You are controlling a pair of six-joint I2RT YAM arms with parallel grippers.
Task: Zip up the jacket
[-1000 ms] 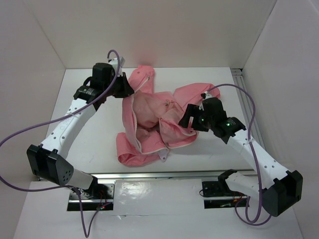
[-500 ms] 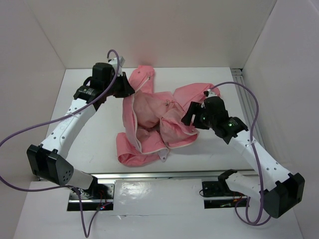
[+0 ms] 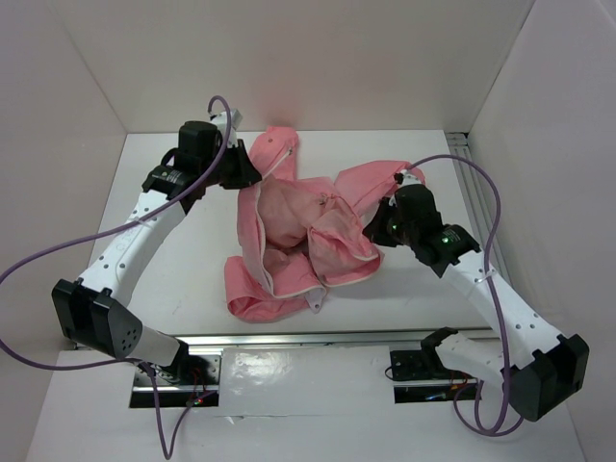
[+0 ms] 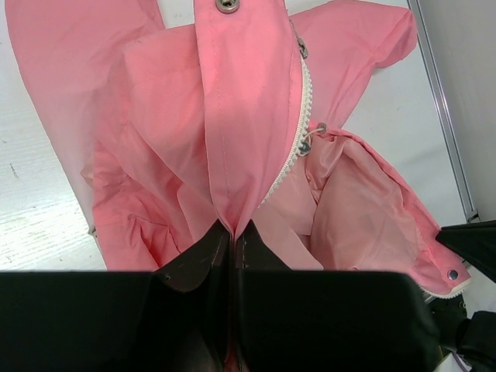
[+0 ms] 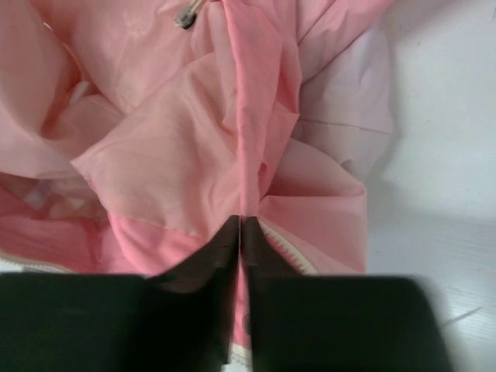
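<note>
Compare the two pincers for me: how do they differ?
The left pincer pinches the jacket at its far end; the right pincer pinches its right side. White zipper edging runs right beside the right pincer's grip, and close to the left's too. Both are shut on the jacket.

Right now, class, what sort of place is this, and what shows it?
Likely a robot lab test cell: bare white walls enclose a white table, and two bolted-down robot arms grip one pink jacket.
</note>
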